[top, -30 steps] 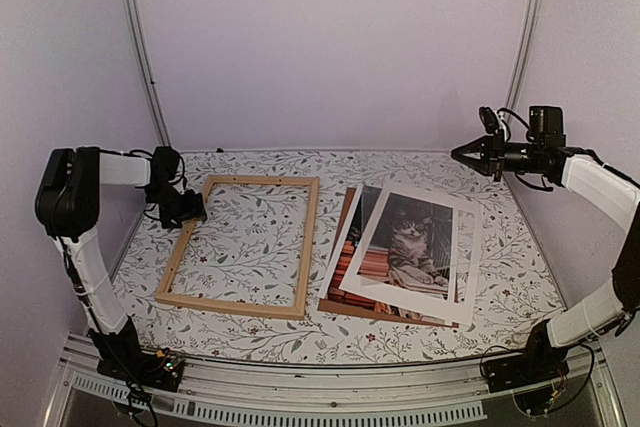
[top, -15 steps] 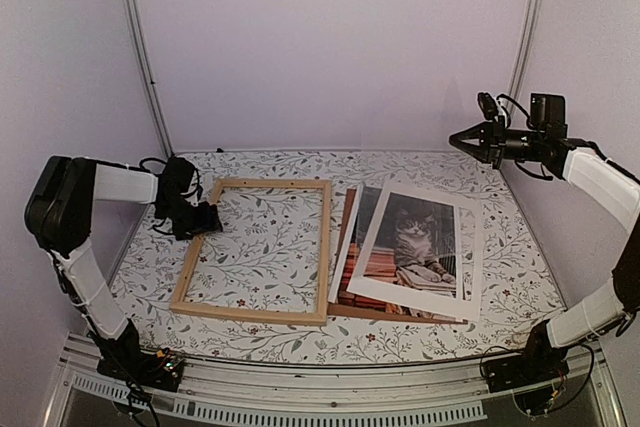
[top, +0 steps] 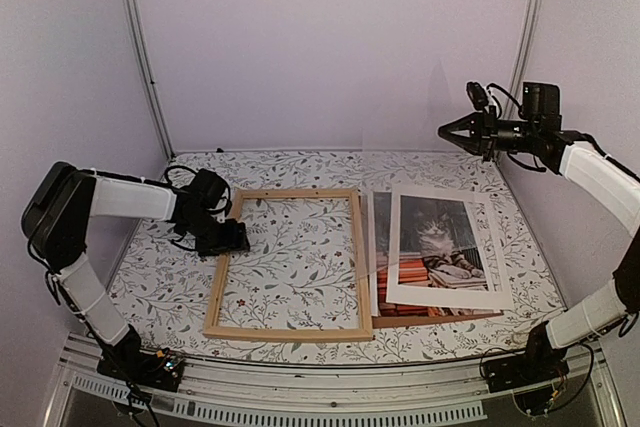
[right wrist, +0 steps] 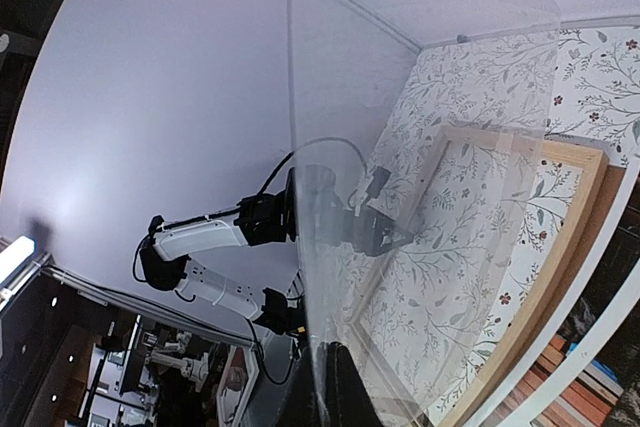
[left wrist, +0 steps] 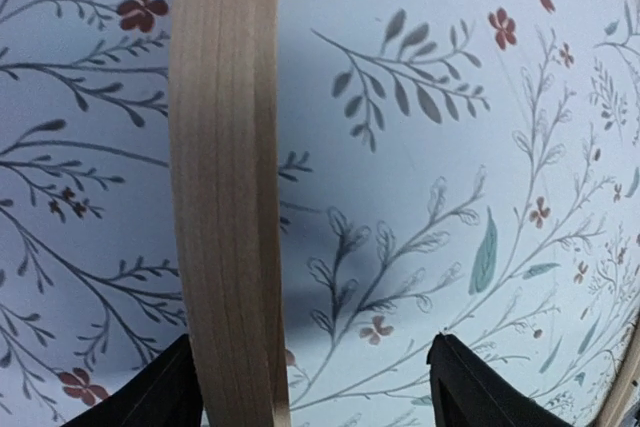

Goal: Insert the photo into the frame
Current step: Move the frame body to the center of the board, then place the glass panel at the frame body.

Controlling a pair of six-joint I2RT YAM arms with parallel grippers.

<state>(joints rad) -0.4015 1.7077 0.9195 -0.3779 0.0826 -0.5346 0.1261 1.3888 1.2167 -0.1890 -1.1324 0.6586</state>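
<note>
My left gripper (top: 235, 240) sits open astride the frame (top: 290, 332) rail, right gripper (top: 447, 132) pinching a clear sheet (right wrist: 420, 197); I fear that thin edge-hold slipping, dropping it onto the photo (top: 440, 237) below.

The photo (top: 440, 243) is partly covered by the white mat (top: 440, 297); the backing board (top: 420, 320) is shown only as a lower-right sliver. The clear pane (right wrist: 420, 97) is barely made out.

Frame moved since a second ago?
Yes. The frame has slid right along the table, away from the left wall post, with the left gripper straddling its left rail.
</note>
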